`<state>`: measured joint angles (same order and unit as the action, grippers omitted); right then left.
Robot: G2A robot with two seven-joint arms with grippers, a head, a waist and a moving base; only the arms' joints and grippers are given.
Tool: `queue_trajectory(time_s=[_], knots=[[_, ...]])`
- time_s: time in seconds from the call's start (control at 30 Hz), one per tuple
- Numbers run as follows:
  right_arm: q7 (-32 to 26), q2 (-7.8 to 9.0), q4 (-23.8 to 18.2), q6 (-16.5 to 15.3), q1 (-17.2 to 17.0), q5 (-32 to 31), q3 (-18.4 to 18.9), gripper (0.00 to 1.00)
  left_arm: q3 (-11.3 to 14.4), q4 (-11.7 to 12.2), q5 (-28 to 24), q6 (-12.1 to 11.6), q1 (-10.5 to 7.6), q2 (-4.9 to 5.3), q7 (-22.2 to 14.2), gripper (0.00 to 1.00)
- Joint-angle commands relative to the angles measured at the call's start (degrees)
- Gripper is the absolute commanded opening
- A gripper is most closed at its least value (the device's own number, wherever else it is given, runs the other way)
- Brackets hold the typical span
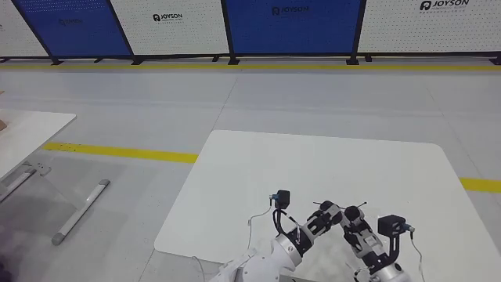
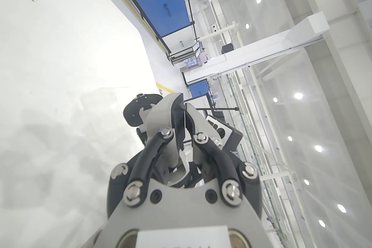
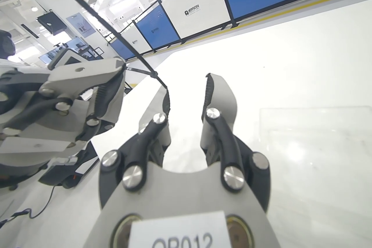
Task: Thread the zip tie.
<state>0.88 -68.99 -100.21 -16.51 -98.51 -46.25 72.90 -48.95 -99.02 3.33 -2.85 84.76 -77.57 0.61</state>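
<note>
A thin black zip tie (image 3: 96, 16) arcs through the air above the white table (image 1: 329, 164). Its small head (image 3: 154, 75) hangs just past my right gripper's fingertips. My left gripper (image 2: 183, 103) is shut on the zip tie (image 2: 184, 118), which runs as a thin black line between the pads. In the right wrist view the left gripper (image 3: 120, 69) pinches a short stretch of strap leading to the head. My right gripper (image 3: 187, 83) is open, and the strap's lower end touches the tip of one finger (image 3: 165, 95). Both grippers (image 1: 327, 211) (image 1: 352, 215) meet near the table's front edge.
A clear flat sheet (image 3: 314, 127) lies on the table beside the right gripper. Another white table (image 1: 31, 125) stands off to the left across the floor. Blue and white barrier panels (image 1: 293, 12) line the far side of the room.
</note>
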Motion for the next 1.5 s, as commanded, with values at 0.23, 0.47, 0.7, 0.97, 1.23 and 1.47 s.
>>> queue_trajectory(time_s=[0.23,0.47,0.7,0.97,1.23,1.47], knots=[[0.47,0.08,-0.87,-0.51,-0.74,-0.45,0.41,0.30,0.57,0.69,0.42,1.23,-0.32,-0.14,0.60,0.00],[0.52,0.09,-1.44,-0.53,-1.04,-0.82,0.42,0.25,1.15,0.97,0.95,1.89,-0.53,-0.26,0.97,0.00],[0.42,0.07,-1.81,-0.43,-1.08,-1.10,0.30,0.15,1.26,0.98,1.09,1.85,-0.48,-0.27,1.06,0.00],[0.45,0.05,-1.90,-0.42,-1.20,-1.22,0.21,0.00,1.13,1.02,0.98,1.78,-0.44,-0.27,1.25,0.00],[-0.21,-0.04,-1.29,0.11,-0.62,-1.58,-0.38,0.00,1.13,0.38,1.15,1.11,-0.28,-0.22,1.08,0.00],[-0.64,-0.14,-0.75,0.30,-0.07,-2.31,-1.19,0.00,1.30,-0.87,1.82,0.82,0.07,-0.14,0.97,0.00]])
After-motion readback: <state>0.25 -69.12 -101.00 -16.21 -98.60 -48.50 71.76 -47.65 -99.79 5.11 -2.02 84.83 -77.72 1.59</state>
